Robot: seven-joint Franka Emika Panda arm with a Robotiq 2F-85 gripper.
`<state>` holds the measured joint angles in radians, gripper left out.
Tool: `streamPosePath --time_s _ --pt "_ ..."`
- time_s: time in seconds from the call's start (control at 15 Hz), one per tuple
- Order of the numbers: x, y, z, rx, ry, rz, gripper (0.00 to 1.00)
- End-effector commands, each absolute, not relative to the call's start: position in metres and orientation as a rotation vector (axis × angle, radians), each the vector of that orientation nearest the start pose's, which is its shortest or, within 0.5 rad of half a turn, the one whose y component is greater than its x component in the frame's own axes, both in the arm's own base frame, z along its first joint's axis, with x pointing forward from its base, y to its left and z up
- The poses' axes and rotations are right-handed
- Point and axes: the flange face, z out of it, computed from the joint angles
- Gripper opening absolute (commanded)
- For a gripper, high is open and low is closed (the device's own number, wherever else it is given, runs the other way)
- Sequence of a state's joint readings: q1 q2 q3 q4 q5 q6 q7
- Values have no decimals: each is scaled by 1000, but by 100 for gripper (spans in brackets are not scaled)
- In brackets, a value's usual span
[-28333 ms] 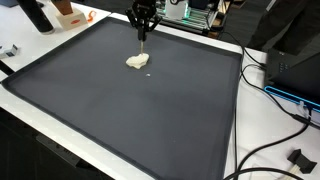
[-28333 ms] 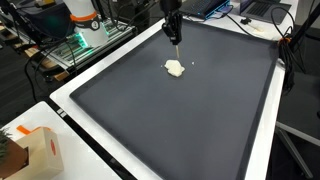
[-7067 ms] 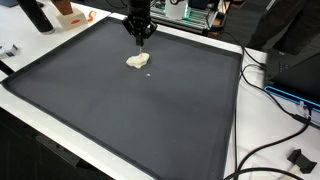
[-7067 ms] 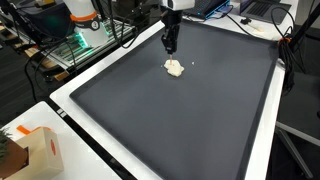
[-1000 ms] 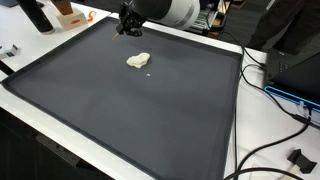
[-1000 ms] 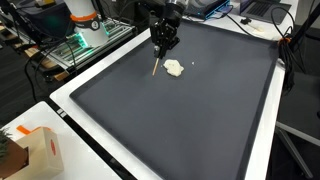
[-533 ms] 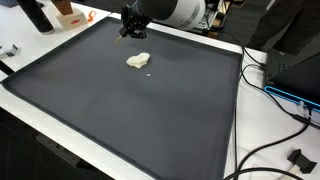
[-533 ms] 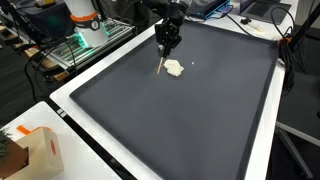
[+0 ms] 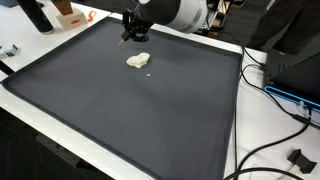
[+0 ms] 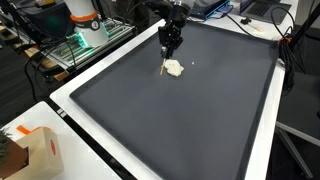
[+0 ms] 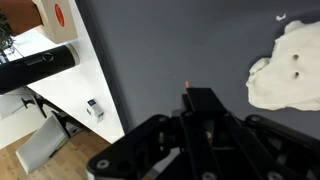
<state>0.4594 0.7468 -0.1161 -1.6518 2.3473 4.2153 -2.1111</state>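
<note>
A white doughy lump (image 9: pixel 138 61) lies on the black mat (image 9: pixel 130 110) near its far edge; it also shows in the exterior view (image 10: pixel 175 68) and at the right of the wrist view (image 11: pixel 290 65). My gripper (image 9: pixel 132 30) hangs tilted just above and beside the lump, also in the exterior view (image 10: pixel 171 42). It is shut on a thin wooden stick (image 10: pixel 165 62) with a reddish tip (image 11: pixel 187 87). The tip points down at the mat a little clear of the lump's edge. I cannot tell whether it touches the mat.
A tiny white crumb (image 9: pixel 150 72) lies beside the lump. A black bottle (image 9: pixel 35 15) and an orange object (image 9: pixel 68 14) stand beyond the mat's corner. An orange-and-white box (image 10: pixel 38 150) sits at a near corner. Cables (image 9: pixel 270 95) run along one side.
My gripper and the stick have moved sideways toward the lump over the last second; the stick's tip now sits a little clear of the lump. The lump has not moved.
</note>
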Motion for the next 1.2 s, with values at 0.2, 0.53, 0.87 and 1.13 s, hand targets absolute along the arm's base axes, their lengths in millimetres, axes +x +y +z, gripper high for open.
streamPosePath --time_s 0.2,0.53,0.87,1.13 --pt "515 88 243 2424 -128 161 3" --pt "518 87 247 2466 -64 126 3" --pt "521 86 256 2510 -22 104 3" --pt "523 84 265 2559 13 74 3"
